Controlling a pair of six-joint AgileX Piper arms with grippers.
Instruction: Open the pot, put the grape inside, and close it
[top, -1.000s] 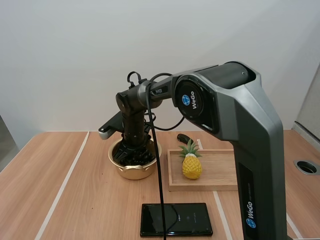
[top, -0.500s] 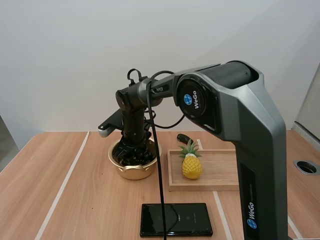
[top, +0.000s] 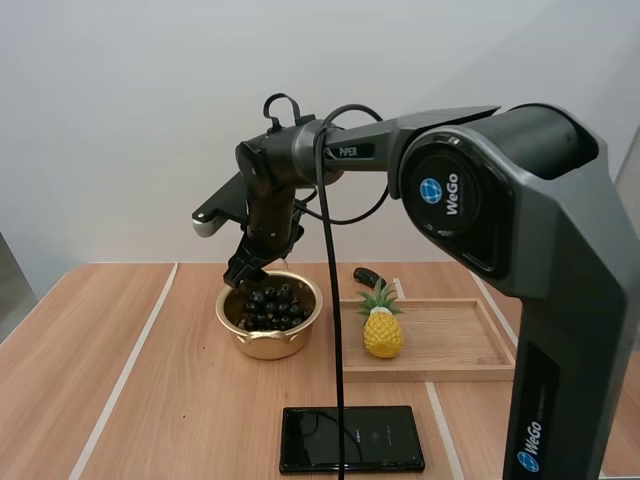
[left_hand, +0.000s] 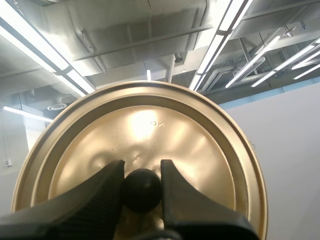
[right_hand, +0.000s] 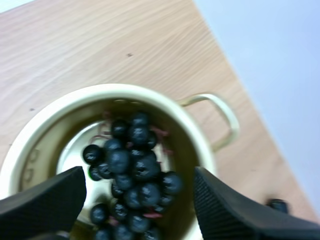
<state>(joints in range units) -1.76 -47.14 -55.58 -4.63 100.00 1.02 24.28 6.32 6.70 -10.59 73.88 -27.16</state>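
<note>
**Grapes delivered, lid to follow**

My right pincer (top: 250, 268), jaws wide and empty, has risen clear of the pot (top: 268, 342) mid-scene on the worktop (top: 150, 400), leaving the grapes (top: 272, 303) inside. My left pincer (left_hand: 142, 186) clamps the lid (left_hand: 150, 125) by its knob (left_hand: 142, 192); closing looks next.

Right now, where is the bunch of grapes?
In the high view the grapes lie inside the open gold pot, left of the wooden tray, with the right gripper open just above them.
</note>
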